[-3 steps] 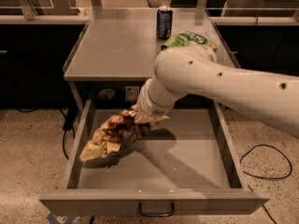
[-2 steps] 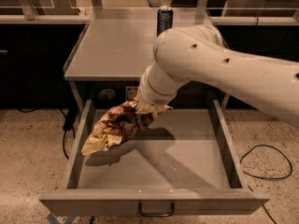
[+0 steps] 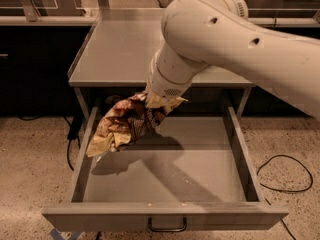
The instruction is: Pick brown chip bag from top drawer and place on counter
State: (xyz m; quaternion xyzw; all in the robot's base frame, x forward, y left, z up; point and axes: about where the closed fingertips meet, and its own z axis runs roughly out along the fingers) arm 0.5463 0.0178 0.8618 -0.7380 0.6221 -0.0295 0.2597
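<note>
Gripper (image 3: 159, 103), jaws clamped on the brown chip bag (image 3: 122, 129), holds it above the far-left corner of the open top drawer (image 3: 165, 211), near the counter (image 3: 117, 49) surface.

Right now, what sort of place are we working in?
Probably a lab or workshop, not a home: grey metal counter on thin legs, speckled hard floor, a loose cable across it. The end effector grips the brown chip bag above the open top drawer.
</note>
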